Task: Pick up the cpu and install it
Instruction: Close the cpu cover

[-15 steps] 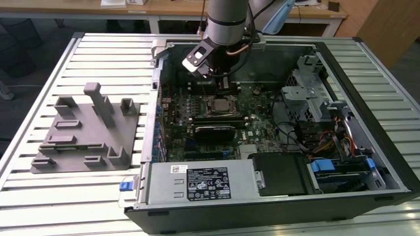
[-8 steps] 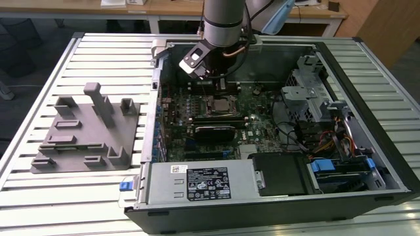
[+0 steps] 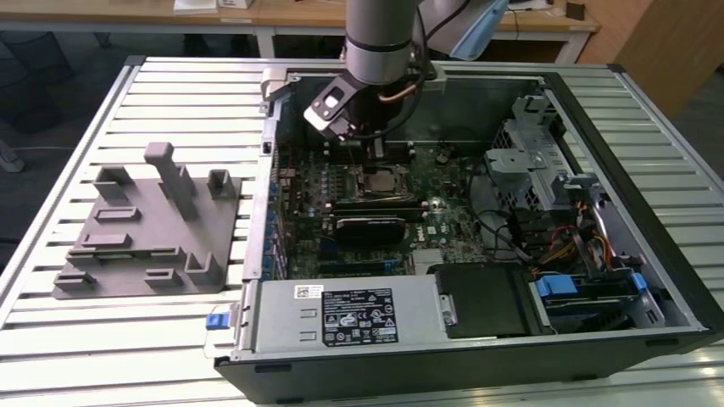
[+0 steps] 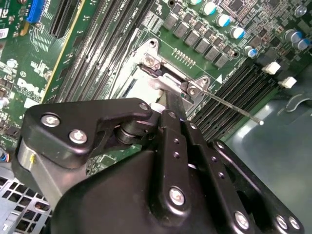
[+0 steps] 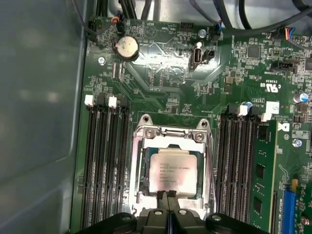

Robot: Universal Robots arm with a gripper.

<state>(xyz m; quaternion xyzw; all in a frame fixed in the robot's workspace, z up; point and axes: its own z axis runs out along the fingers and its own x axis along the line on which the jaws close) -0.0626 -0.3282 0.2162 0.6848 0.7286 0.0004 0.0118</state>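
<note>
Cpu [image 5: 173,171] lies in its socket [image 5: 137,161] in the first wrist view, your gripper [image 5: 168,195] closed at its edge; the exterior view adds a grey fixture [image 3: 147,225].

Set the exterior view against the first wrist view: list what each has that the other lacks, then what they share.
Exterior view adds: the grey fixture on the slatted table, on the exterior view's left of the open computer case, and the arm reaching into it. First wrist view adds: the round coin battery and the white slot latches. Both: the cpu lying in its socket, the gripper at its edge, fingers together.
</note>
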